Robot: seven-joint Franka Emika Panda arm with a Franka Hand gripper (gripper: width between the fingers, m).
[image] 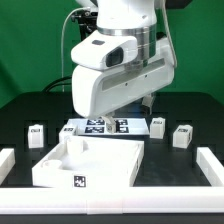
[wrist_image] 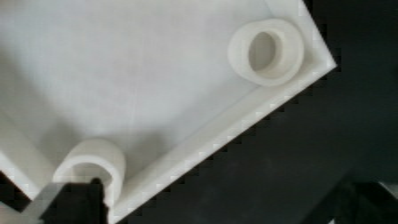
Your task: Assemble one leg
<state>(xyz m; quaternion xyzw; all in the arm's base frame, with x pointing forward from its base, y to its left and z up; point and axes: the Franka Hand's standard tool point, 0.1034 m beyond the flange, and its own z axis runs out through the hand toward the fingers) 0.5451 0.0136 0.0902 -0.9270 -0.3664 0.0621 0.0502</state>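
Note:
Four legs, small white tagged blocks, stand on the black table in the exterior view: two at the left and two at the right. None shows in the wrist view. The large white square panel lies at the front. The wrist view shows two of its corners, each with one round socket. My gripper is open and empty, its dark fingers spread wide over the panel's edge. In the exterior view the gripper's fingers show below its white body.
The marker board lies flat behind the panel, under the arm. White rails run along the table's left and right sides and along the front edge. Green curtains hang behind.

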